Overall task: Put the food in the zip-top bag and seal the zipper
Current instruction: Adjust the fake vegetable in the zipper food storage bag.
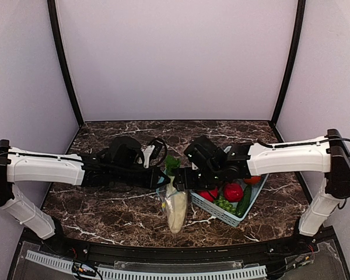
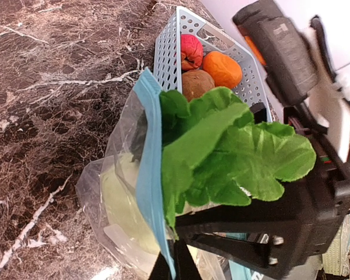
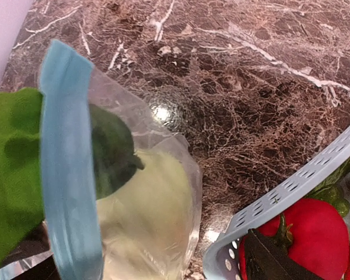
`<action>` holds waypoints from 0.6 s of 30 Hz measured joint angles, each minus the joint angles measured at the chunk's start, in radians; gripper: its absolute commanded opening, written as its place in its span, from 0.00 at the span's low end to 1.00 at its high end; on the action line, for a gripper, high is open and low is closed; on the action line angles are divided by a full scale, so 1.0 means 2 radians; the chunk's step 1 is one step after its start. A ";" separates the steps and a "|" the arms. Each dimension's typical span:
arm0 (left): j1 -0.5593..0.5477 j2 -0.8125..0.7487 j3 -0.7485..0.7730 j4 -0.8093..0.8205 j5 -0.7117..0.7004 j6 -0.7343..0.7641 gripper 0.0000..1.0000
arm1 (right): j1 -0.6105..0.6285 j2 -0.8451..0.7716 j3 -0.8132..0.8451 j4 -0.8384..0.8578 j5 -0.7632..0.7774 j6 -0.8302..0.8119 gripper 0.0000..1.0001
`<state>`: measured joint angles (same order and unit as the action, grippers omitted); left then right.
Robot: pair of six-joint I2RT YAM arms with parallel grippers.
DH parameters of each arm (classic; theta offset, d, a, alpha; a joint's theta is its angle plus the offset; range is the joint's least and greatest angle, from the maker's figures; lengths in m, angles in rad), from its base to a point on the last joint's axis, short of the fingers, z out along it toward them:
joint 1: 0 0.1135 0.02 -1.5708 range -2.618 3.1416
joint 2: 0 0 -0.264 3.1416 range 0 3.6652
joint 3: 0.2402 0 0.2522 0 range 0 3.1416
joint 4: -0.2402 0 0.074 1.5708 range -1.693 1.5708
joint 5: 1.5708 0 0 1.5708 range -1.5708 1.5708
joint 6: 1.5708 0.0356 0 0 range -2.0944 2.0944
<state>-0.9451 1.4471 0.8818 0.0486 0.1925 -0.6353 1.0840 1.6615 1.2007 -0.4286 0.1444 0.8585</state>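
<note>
Two claws meet at the mouth of the clear bag [image 2: 105,186], which lies on the worktop [image 1: 99,204] just left of the blue basket [image 2: 166,55]. The left claw [image 2: 170,269] is pinched tight on the blue zipper [image 2: 147,175], holding that lip up. The right claw [image 1: 181,177] stands wide apart with nothing clamped. The green leaves [image 2: 233,151] of the cabbage [image 3: 149,216] and the bag's mouth sit between its fingers. The cream cabbage is body-first inside the bag, but the leaves spill out over the zipper.

The step in hand, as I judge it, is getting the leafy end fully in. To do it well, the left claw should hold the lip taut and raised so the opening does not fold shut. The right claw should press the leaves down past the strip rather than across it, since any leaf caught in the zipper would spoil the seal later. Tomatoes [image 1: 233,191], a cucumber [image 1: 244,201] and an orange [image 2: 221,69] stay in the basket.
</note>
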 measured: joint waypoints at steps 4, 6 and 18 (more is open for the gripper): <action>0.000 0.000 0.000 0.000 0.001 0.000 0.01 | 0.000 0.033 0.029 -0.026 0.006 0.004 0.82; 0.000 0.000 0.000 0.000 0.001 0.000 0.01 | 0.000 0.043 0.046 -0.039 0.009 0.006 0.80; 0.000 0.000 0.000 -0.002 -0.004 0.000 0.01 | 0.000 0.051 0.054 -0.059 0.019 0.032 0.64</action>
<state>-0.9451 1.4471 0.8818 0.0448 0.1848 -0.6346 1.0840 1.7641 1.3087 -0.5457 0.1814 0.9234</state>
